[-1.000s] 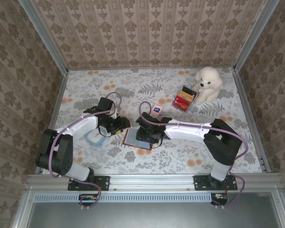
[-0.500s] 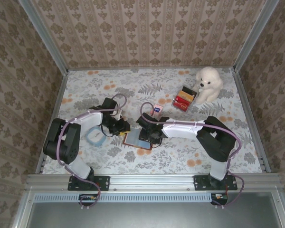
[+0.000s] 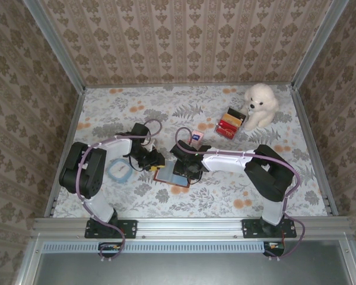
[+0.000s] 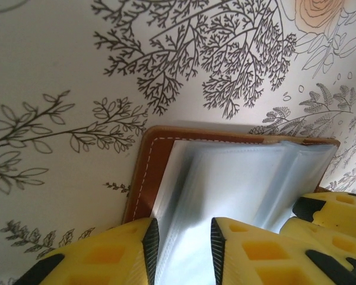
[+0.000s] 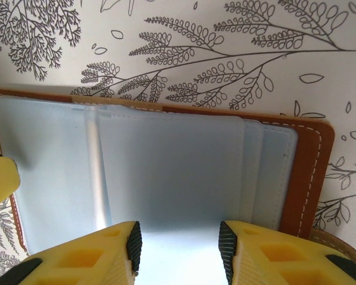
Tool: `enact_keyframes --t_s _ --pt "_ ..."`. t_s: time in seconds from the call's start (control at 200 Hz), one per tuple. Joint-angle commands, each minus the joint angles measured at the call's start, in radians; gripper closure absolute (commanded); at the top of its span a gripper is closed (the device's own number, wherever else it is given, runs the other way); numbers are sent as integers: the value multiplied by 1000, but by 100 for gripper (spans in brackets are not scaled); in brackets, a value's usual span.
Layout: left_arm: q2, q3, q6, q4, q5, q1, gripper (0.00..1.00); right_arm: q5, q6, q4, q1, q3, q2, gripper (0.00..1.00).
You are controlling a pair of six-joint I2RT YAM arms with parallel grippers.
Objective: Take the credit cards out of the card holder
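The brown leather card holder lies open on the table between my two grippers. Its clear plastic sleeves fan up in the left wrist view. My left gripper stands over the holder's stitched left edge, jaws part-way apart with sleeve pages between them and not pinched. My right gripper is open just above the flat sleeves, near the holder's right border. I cannot tell whether any sleeve holds a credit card. A small pink and blue card lies on the table behind the holder.
A blue ring lies left of the holder, under the left arm. A red box of cards and a white stuffed dog sit at the back right. Patterned walls close in the table on three sides.
My left gripper has moved right to the holder's left edge and its jaws have narrowed. Both arms have drawn their elbows in; the right gripper stays on the holder.
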Motion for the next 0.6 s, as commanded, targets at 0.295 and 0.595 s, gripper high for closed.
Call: enact_keyframes --t_s 0.295,0.595 --pt "-7 -14 10 25 91 -11 77 -32 -4 -6 -19 -34 39 55" --pt "-89 -18 -1 5 136 -12 85 -73 -41 79 -39 -56 -13 57"
